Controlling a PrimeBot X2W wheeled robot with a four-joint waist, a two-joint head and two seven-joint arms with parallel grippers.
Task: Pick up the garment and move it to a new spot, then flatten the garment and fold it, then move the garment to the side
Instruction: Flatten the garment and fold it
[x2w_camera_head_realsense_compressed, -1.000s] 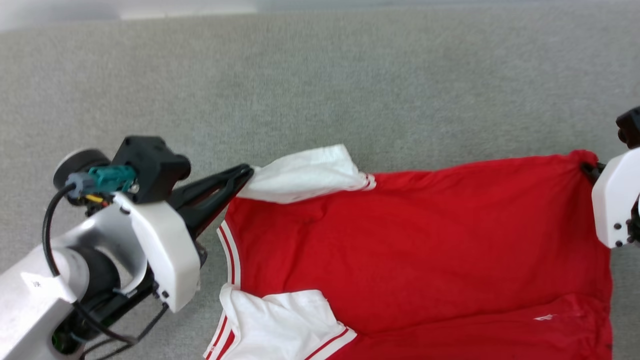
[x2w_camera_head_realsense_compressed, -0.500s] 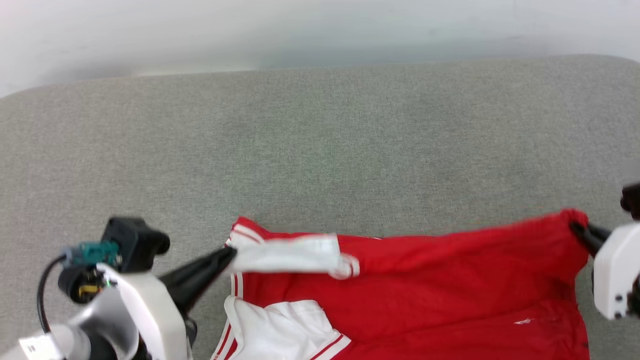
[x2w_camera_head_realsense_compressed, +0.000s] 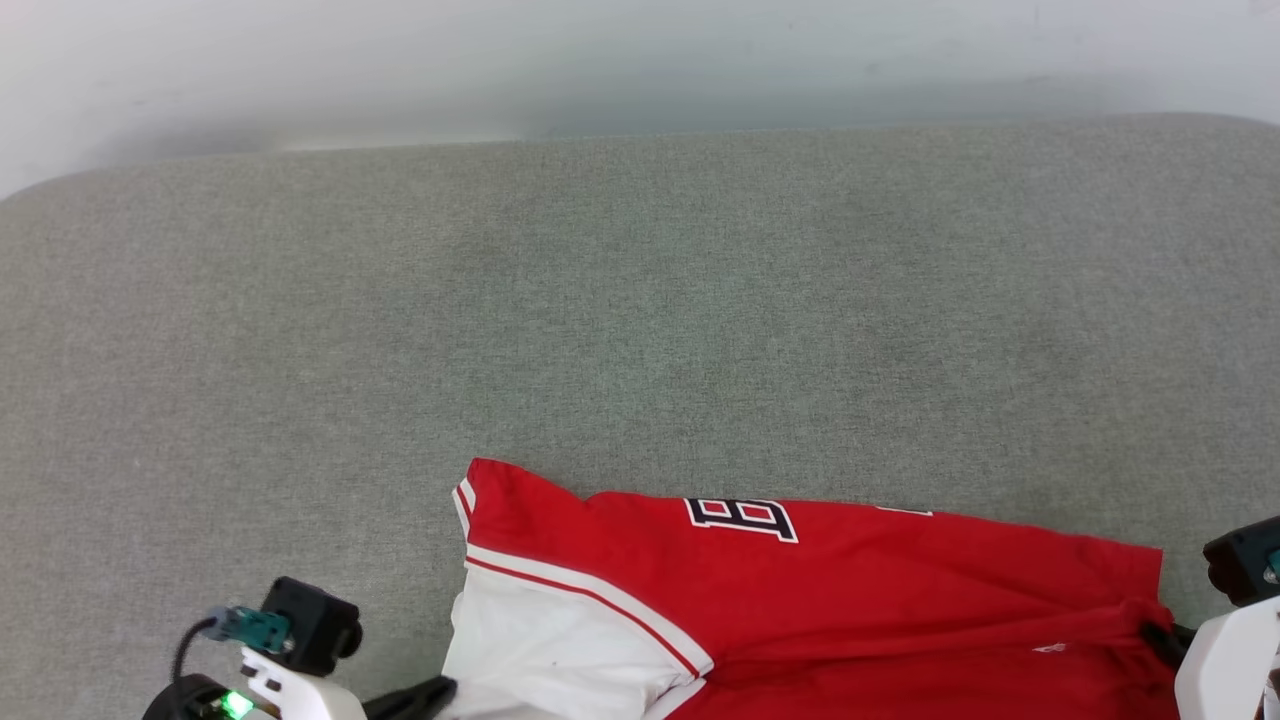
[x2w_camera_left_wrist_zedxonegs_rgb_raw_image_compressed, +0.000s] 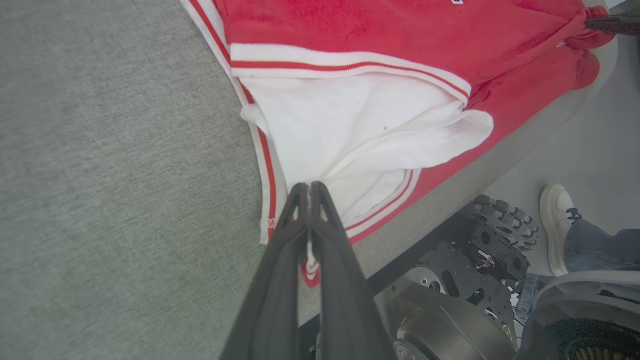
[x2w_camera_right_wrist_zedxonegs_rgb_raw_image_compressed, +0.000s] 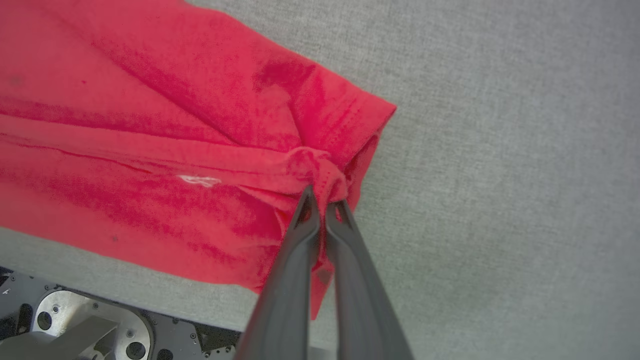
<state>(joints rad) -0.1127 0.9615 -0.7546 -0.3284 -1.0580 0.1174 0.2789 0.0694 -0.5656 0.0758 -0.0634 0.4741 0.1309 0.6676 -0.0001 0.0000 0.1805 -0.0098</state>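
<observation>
Left gripper (x2w_camera_left_wrist_zedxonegs_rgb_raw_image_compressed: 310, 186) is pinching tight, its jaws closed on the trimmed edge of the white sleeve (x2w_camera_left_wrist_zedxonegs_rgb_raw_image_compressed: 360, 130), with a little tab of striped cuff dangling just under the fingers. Right gripper (x2w_camera_right_wrist_zedxonegs_rgb_raw_image_compressed: 322, 197) is clamping down too, its jaws closed on a bunched knot of red hem. Between the two grippers the garment (x2w_camera_head_realsense_compressed: 850, 570) is stretching out as a long doubled band, spreading away from both sets of fingertips onto the grey padded surface (x2w_camera_head_realsense_compressed: 640, 300). A black-and-white block letter (x2w_camera_head_realsense_compressed: 742, 517) is peeking out along the edge farthest from the grippers. Behind the left gripper's fingers the surface is ending, and a person's shoe (x2w_camera_left_wrist_zedxonegs_rgb_raw_image_compressed: 556, 227) is showing on the floor beyond it.

By the look of it, this is the fold in progress, with one half being laid over the other. The next move is asking for both grippers to lower their held corners onto the layer beneath, level with each other, and let go together. The cloth is lying close to the drop-off behind the grippers, so it could slide over.
</observation>
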